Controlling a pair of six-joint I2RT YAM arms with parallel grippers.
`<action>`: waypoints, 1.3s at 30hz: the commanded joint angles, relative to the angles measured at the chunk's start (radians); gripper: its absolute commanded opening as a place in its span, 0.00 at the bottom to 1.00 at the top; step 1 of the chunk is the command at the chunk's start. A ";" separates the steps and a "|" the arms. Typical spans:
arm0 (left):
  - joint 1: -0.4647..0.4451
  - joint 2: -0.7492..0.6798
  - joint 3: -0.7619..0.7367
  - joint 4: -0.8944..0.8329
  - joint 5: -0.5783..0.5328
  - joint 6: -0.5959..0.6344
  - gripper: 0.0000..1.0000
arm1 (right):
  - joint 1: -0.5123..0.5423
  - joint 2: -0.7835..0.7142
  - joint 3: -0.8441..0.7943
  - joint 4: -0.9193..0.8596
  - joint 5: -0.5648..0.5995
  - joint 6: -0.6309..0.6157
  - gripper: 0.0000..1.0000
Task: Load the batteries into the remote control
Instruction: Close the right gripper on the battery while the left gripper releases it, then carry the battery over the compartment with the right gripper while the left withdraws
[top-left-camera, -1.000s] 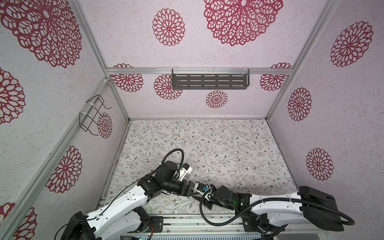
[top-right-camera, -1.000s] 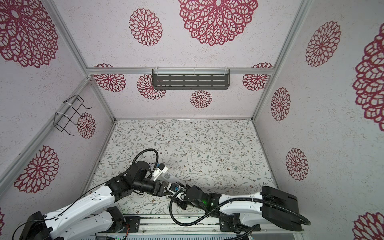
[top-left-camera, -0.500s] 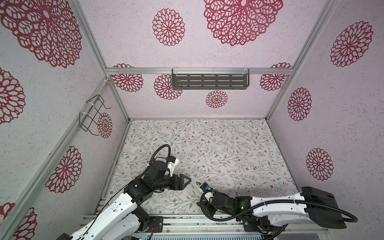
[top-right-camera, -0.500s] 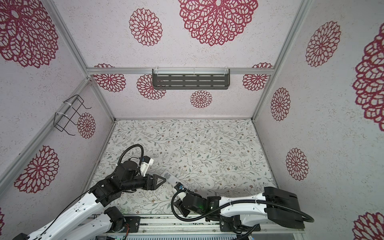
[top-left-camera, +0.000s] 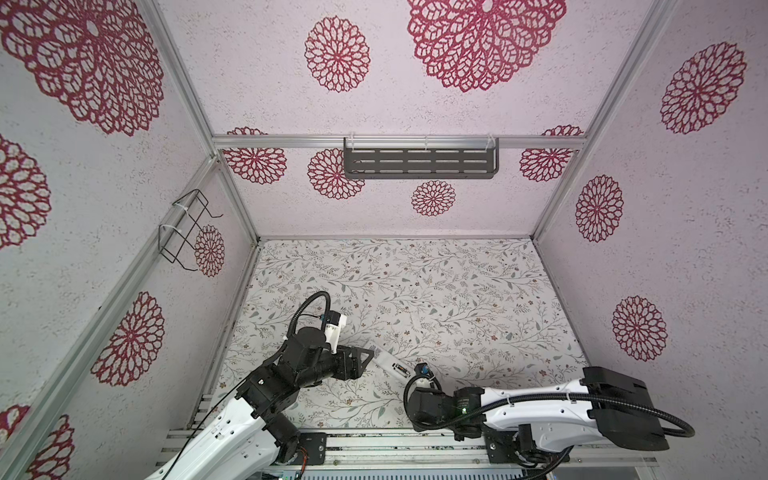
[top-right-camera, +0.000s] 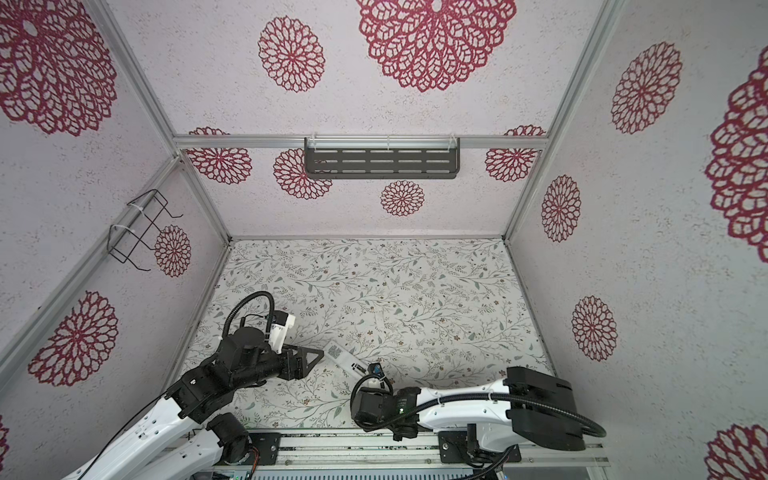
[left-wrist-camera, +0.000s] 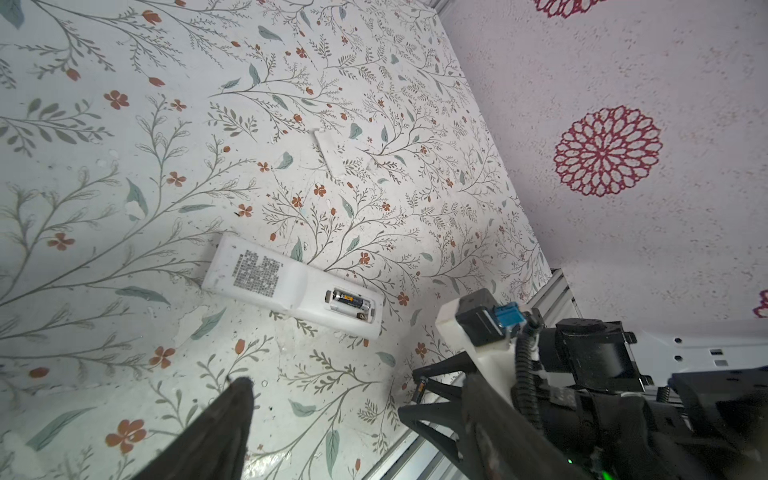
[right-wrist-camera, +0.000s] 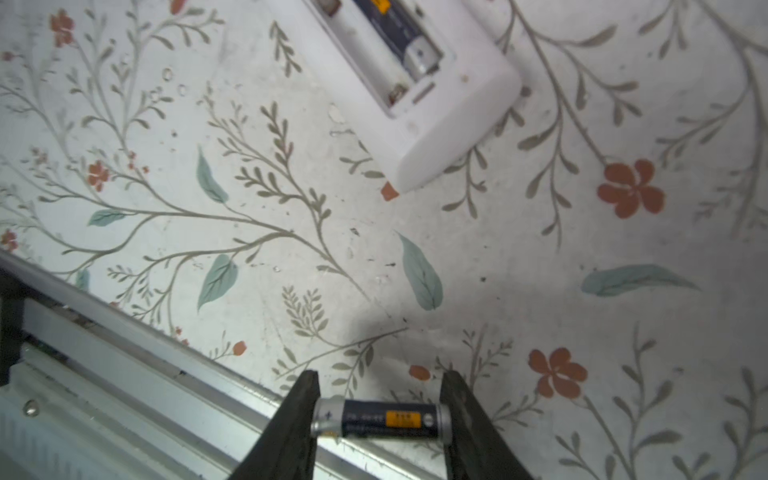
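Desk (top-left-camera: 415, 282) bare across far half and right side: wide passage. Near front, remote control (top-left-camera: 388, 365) lies between left gripper (top-left-camera: 365, 359) and right gripper (right-wrist-camera: 378, 376); thin white cover (left-wrist-camera: 330, 156) flat beyond it.

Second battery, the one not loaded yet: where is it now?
The battery is clamped end to end in the right gripper, seen in the right wrist view, over the mat by the front rail, short of the remote control.

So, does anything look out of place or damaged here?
Nothing damaged. The slim white plastic remote control lies label side up, compartment open: one dark cylindrical battery inside, the other slot empty. A small flat white piece, probably its cover, lies apart. The right gripper holds the second battery.
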 joint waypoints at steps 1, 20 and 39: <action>0.007 -0.030 -0.014 0.039 -0.013 0.009 0.82 | -0.012 0.050 0.033 -0.030 -0.048 0.069 0.42; 0.007 -0.087 -0.025 0.034 -0.065 0.010 0.84 | -0.051 0.089 0.194 -0.210 -0.136 -0.580 0.80; 0.007 -0.164 -0.018 -0.008 -0.161 0.005 0.92 | -0.123 0.162 0.242 -0.157 -0.233 -1.130 0.55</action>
